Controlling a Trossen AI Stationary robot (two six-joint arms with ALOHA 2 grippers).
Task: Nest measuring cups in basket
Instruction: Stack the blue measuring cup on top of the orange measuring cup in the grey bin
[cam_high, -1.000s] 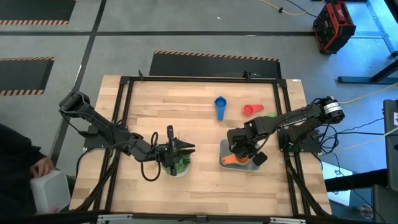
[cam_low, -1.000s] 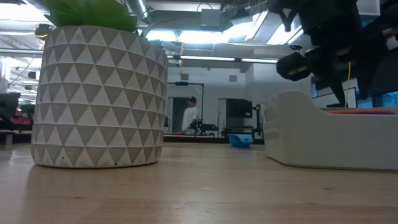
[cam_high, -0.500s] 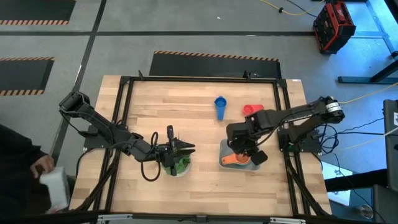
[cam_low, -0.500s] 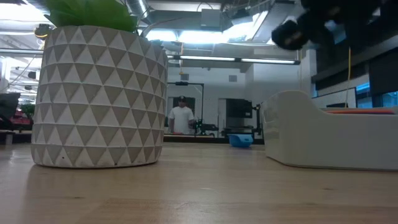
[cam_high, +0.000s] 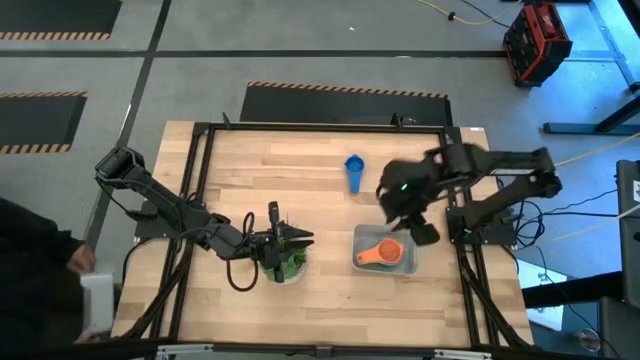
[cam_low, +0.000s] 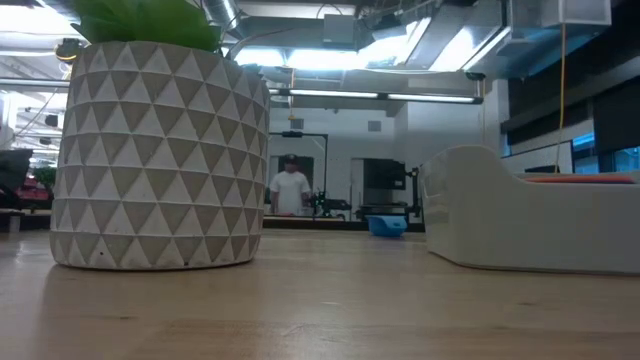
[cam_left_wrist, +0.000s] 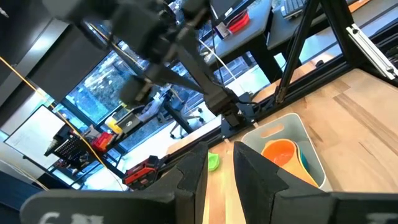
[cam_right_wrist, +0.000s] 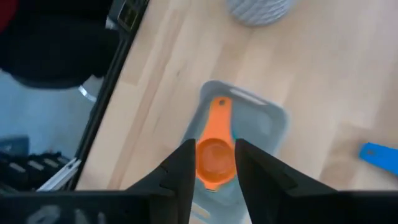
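Note:
The basket (cam_high: 383, 250) sits right of the table's middle and holds an orange measuring cup (cam_right_wrist: 214, 155) nested in a teal one (cam_left_wrist: 305, 163). The orange handle (cam_right_wrist: 219, 112) lies across the inside. A blue cup (cam_high: 353, 172) lies on the table beyond the basket. A green cup (cam_left_wrist: 213, 163) shows in the left wrist view. My right arm hides the red cup from above. My right gripper (cam_high: 398, 210) hangs open, high above the basket's far side, holding nothing. My left gripper (cam_high: 300, 238) waits over the potted plant (cam_high: 288, 265), its fingers a little apart.
The white patterned plant pot (cam_low: 160, 160) stands left of the basket (cam_low: 520, 225) near the table's near edge. The black frame rails (cam_high: 200, 180) run along the table's sides. A person (cam_high: 40, 290) is at the near left corner; another stands far back in the room (cam_low: 291, 190).
My right gripper has risen out of the basket and moved toward the table's far edge, leaving the low view. The orange cup has stayed in the basket. The person at the table's left has turned a white box on its edge.

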